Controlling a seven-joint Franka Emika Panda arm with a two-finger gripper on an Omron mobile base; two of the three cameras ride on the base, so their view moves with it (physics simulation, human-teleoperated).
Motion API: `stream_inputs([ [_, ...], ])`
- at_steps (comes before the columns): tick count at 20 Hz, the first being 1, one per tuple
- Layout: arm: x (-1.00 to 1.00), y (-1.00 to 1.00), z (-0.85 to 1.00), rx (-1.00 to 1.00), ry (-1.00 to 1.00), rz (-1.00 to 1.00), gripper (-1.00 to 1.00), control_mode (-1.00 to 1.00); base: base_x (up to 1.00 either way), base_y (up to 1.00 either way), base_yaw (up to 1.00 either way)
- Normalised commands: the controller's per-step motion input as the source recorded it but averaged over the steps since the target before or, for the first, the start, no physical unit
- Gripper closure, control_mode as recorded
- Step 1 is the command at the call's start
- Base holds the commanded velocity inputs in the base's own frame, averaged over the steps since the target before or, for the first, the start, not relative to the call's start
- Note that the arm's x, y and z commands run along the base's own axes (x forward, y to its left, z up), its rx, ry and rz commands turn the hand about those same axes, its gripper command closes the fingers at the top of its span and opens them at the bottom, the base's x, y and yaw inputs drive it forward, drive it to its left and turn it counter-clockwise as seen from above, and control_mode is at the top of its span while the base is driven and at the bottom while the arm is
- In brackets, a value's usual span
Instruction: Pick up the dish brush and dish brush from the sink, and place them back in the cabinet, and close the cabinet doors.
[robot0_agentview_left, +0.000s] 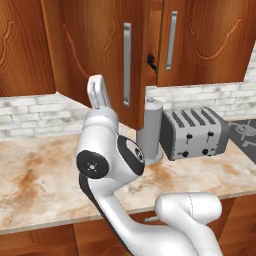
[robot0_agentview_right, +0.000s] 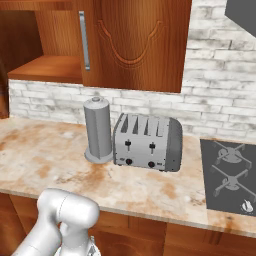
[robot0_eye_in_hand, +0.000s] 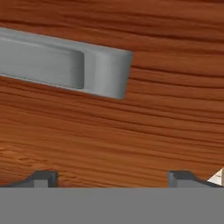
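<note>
Gripper (robot0_eye_in_hand: 112, 177): fingers spread wide, nothing between them. In the hand view the two dark fingertips (robot0_eye_in_hand: 41, 177) rise at the bottom edge, far apart, pointing straight at a reddish-brown wood face seen from close up.

Cabinet door (robot0_agentview_left: 107, 55): tall reddish-brown panel with carved curl ornament, standing ajar and angled out over the counter in the left base view. The arm's white hand (robot0_agentview_left: 98, 91) reaches up just in front of its lower part.

Bar handle (robot0_eye_in_hand: 65, 65): grey, set across the upper left of the hand view, its squared end lying above the gap between the fingertips and nearer the left one. It is apart from both fingertips; bare wood grain lies between them and it. In the left base view the same long silver bar (robot0_agentview_left: 127, 64) runs vertically on the open door, just right of the hand.

Second cabinet door (robot0_agentview_left: 200, 40): to the right, with its own silver bar handle (robot0_agentview_left: 171, 40).

Cabinet (robot0_agentview_right: 47, 67): open interior with a plain wooden shelf, seen at upper left of the right base view.

Small black item (robot0_agentview_left: 151, 61): glimpsed in the gap between the doors; identity unclear.

Counter (robot0_agentview_right: 45, 160): marbled top carrying a grey paper-towel roll (robot0_agentview_right: 98, 129) just beside a silver four-slot toaster (robot0_agentview_right: 147, 142); a dark hob (robot0_agentview_right: 230, 175) lies to the right.
</note>
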Motion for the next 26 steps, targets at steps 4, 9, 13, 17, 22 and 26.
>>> stream_inputs([
  [4, 0.08, -0.49, 0.00, 0.03, -0.02, -0.02, -1.00, -1.00, 0.00, 0.00, 0.00],
  [9, 0.35, -0.26, 0.00, 0.03, -0.04, 0.00, -1.00, -1.00, 0.00, 0.00, 0.00],
  [13, 0.49, -0.22, 0.00, 0.02, -0.03, 0.00, -1.00, -1.00, 0.00, 0.00, 0.00],
  [17, 0.51, -0.21, 0.00, 0.02, -0.03, 0.00, -1.00, -1.00, 0.00, 0.00, 0.00],
  [22, 0.48, -0.25, 0.00, 0.02, -0.02, 0.00, -1.00, -1.00, 0.00, 0.00, 0.00],
  [26, 0.41, -0.30, 0.00, 0.03, 0.00, 0.00, -1.00, -1.00, 0.00, 0.00, 0.00],
])
